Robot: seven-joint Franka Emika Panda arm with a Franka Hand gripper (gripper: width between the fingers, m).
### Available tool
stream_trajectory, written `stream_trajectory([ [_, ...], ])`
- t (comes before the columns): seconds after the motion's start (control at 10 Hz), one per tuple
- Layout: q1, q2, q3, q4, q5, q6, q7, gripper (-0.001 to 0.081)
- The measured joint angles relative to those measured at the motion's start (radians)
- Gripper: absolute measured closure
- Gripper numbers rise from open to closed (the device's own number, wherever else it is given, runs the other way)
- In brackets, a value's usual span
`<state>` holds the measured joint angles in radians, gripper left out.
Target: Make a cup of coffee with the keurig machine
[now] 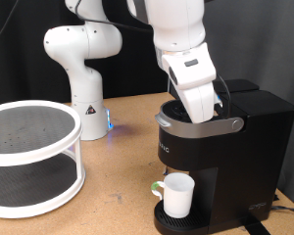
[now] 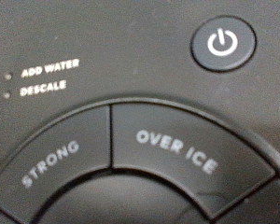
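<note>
The black keurig machine (image 1: 220,152) stands at the exterior view's right. The white cup (image 1: 177,195) sits on its round drip tray (image 1: 170,222), under the spout, handle to the exterior view's left. The white arm's hand presses down onto the machine's top, at the silver-grey lid handle (image 1: 198,123); the gripper's fingers are hidden behind the hand. The wrist view is filled by the button panel at very close range: a power button (image 2: 222,43), "STRONG" (image 2: 52,163), "OVER ICE" (image 2: 175,152), and "ADD WATER" and "DESCALE" labels (image 2: 47,80). No fingers show there.
A white two-tier round rack (image 1: 29,157) stands at the exterior view's left. The white robot arm base (image 1: 84,73) with a blue light is behind, on the wooden table (image 1: 118,171). A cable runs at the machine's lower right.
</note>
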<state>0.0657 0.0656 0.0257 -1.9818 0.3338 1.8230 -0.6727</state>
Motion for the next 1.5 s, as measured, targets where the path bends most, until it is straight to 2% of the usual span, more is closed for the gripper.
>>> stream_trajectory([
  [0.4, 0.0, 0.0, 0.0, 0.0, 0.0, 0.005, 0.0, 0.0805],
  [0.6, 0.0, -0.002, 0.001, -0.008, 0.015, 0.059, -0.011, 0.0805],
  [0.9, 0.0, -0.022, 0.002, -0.036, 0.064, 0.103, -0.082, 0.0805],
  [1.2, 0.0, -0.073, 0.002, -0.063, 0.103, 0.108, -0.127, 0.0805],
  [1.5, 0.0, -0.147, 0.001, -0.077, 0.109, 0.103, -0.126, 0.0805],
])
